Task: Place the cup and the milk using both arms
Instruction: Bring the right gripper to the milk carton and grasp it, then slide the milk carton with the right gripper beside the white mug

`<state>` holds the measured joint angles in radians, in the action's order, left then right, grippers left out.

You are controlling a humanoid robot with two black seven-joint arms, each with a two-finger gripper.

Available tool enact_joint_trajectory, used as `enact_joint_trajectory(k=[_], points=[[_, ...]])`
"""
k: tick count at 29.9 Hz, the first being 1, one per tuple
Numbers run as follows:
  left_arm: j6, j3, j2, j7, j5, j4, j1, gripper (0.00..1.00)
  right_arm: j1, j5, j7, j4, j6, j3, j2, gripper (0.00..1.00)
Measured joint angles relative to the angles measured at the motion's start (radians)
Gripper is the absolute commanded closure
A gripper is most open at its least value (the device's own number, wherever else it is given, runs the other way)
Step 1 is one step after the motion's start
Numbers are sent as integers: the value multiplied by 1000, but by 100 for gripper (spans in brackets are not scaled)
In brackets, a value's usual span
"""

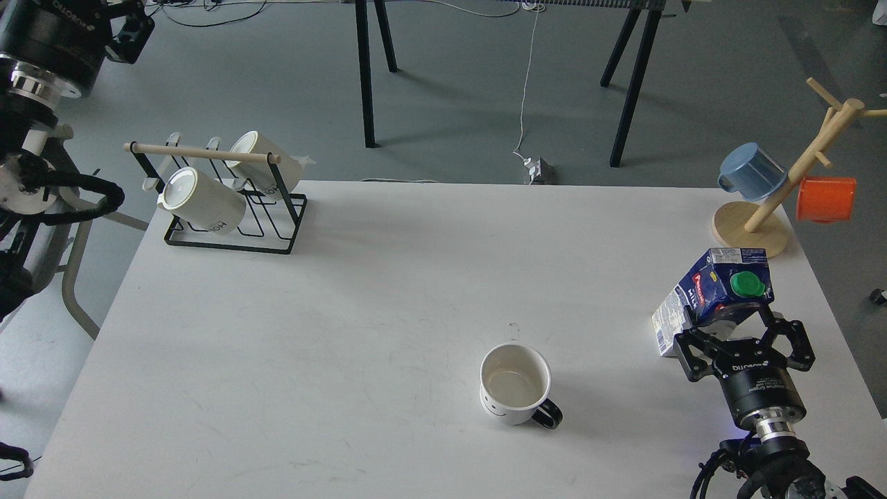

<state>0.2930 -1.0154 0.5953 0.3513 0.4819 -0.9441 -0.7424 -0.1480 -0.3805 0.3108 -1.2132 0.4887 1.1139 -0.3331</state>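
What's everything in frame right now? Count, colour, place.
table: 1, white, fills the middle of the view
mug: 1, white with black handle, upright, front centre of table
milk carton: 1, dark blue and white with green cap, right side of table, between the right gripper's fingers
wire rack: 1, black with wooden bar, back left of table
white cups: 2, lying tilted on the rack
mug tree: 1, wooden, back right corner
blue mug: 1, hung on the tree
orange mug: 1, hung on the tree
right gripper: 1, black, at the carton
left arm: 1, black, far left, off the table; gripper unclear
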Motion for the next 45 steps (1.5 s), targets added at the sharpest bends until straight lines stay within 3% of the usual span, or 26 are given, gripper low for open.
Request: enact_joint_trajectory(k=[1, 6, 8, 16, 26, 35, 45], points=[[0, 0, 0, 0, 1, 1, 0, 1, 5, 0, 2, 6, 0, 1, 0, 10], [0, 0, 1, 1, 1, 14, 0, 1, 31, 0, 4, 32, 0, 2, 2, 43], [0, 0, 1, 2, 1, 21, 0, 1, 36, 4, 3, 41, 0, -5, 2, 50], [-4, 0, 0, 2, 1, 27, 0, 1, 31, 49, 1, 27, 0, -14, 6, 50], [-10, 0, 4, 2, 1, 27, 1, 1, -83, 78, -7, -224, 0, -39, 13, 49], [-13, 0, 4, -1, 4, 27, 1, 1, -60, 206, -7, -170, 0, -160, 145, 49], [-12, 0, 6, -1, 4, 27, 0, 1, 1, 228, -8, -112, 0, -291, 203, 48]])
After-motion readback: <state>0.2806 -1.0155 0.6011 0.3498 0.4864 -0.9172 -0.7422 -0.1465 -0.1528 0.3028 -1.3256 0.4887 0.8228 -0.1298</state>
